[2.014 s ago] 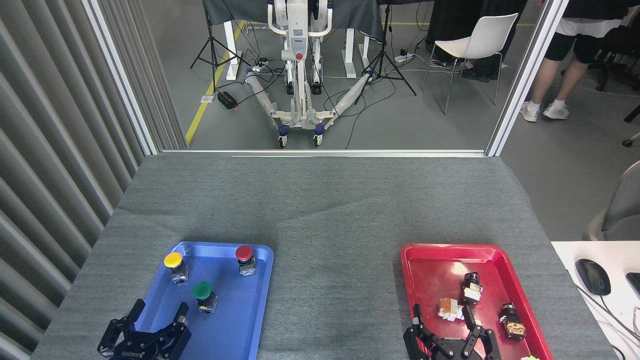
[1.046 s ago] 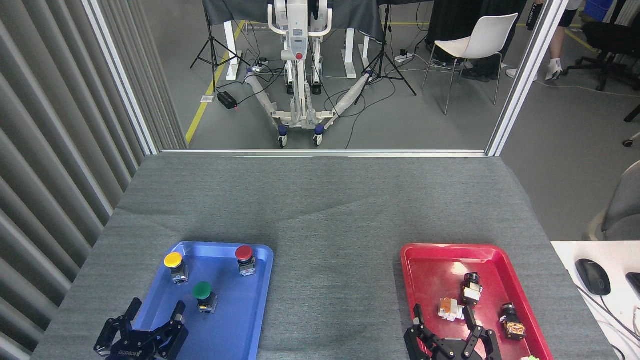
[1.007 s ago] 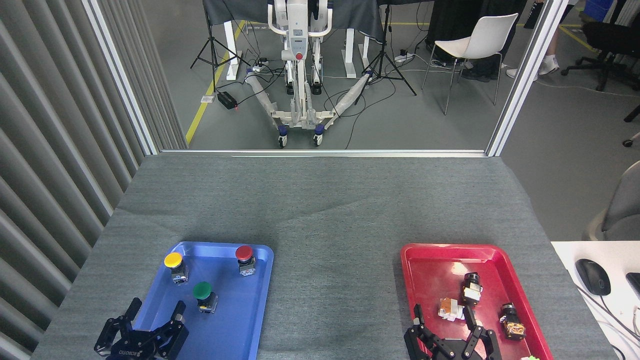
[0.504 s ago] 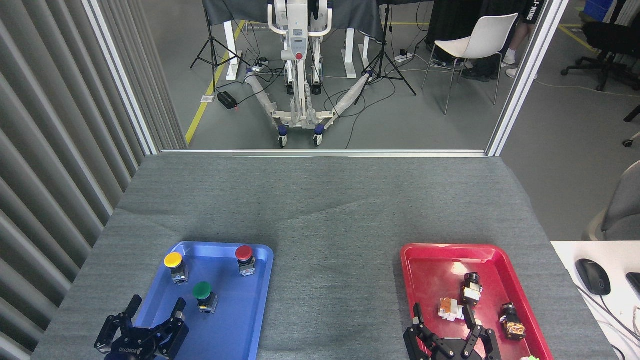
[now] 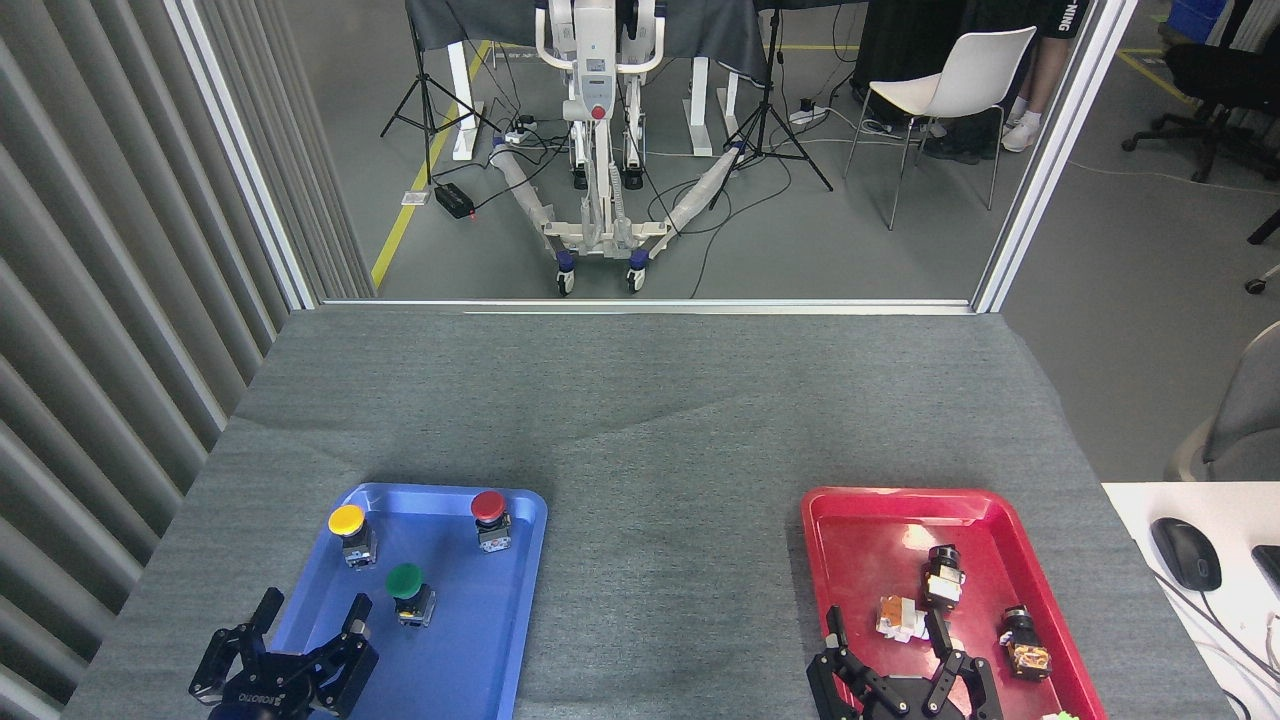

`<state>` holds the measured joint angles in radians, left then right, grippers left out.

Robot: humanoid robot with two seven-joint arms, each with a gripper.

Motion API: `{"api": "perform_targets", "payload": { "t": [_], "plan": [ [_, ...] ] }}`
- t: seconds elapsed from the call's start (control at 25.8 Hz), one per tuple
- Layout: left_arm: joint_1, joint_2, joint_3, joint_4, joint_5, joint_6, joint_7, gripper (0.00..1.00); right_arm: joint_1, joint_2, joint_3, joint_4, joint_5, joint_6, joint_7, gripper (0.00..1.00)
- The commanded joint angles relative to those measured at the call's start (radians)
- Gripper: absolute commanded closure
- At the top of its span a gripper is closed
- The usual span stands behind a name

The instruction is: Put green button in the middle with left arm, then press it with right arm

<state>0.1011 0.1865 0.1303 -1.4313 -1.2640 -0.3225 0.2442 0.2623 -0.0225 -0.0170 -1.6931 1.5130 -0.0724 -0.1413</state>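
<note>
The green button stands upright in the blue tray, on the tray's left-centre part. My left gripper hovers open at the tray's near-left corner, its fingers spread, a short way to the near left of the green button and not touching it. My right gripper is open over the near end of the red tray, with nothing between its fingers. The middle is bare grey cloth between the two trays.
A yellow button and a red button stand at the far end of the blue tray. Small parts lie in the red tray. A mouse rests on a white desk to the right.
My left gripper has drifted slightly left and toward me, then edged up a little. The buttons and my right gripper have stayed in place. A person in the background has walked across.
</note>
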Motion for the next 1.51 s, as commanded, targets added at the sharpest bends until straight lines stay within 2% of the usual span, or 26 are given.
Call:
{"api": "perform_targets", "payload": {
  "t": [0.0, 0.62, 0.77, 1.01, 1.16, 1.47],
  "plan": [
    [0.0, 0.004, -0.001, 0.0, -0.002, -0.007, -0.002, 0.0, 0.0, 0.0, 0.0, 0.0, 0.001, 0.0, 0.0, 0.0],
    [0.006, 0.004, -0.005, 0.003, -0.017, 0.002, -0.006, 0.0, 0.002, 0.0, -0.001, 0.0, 0.0, 0.0, 0.0, 0.0],
    [-0.001, -0.015, -0.014, 0.022, -0.092, 0.029, -0.014, 0.0, 0.002, 0.0, -0.001, 0.0, 0.0, 0.0, 0.0, 0.0],
    [-0.072, -0.044, -0.095, 0.181, -0.112, 0.049, -0.013, 0.01, 0.002, 0.0, 0.0, 0.0, 0.001, 0.0, 0.0, 0.0],
    [-0.101, -0.047, -0.098, 0.209, -0.147, 0.091, -0.013, 0.01, 0.003, 0.0, 0.0, 0.0, 0.001, 0.0, 0.0, 0.0],
    [-0.147, -0.067, -0.129, 0.273, -0.161, 0.105, -0.008, 0.01, 0.002, 0.0, 0.0, 0.0, 0.001, 0.0, 0.0, 0.0]
  ]
}}
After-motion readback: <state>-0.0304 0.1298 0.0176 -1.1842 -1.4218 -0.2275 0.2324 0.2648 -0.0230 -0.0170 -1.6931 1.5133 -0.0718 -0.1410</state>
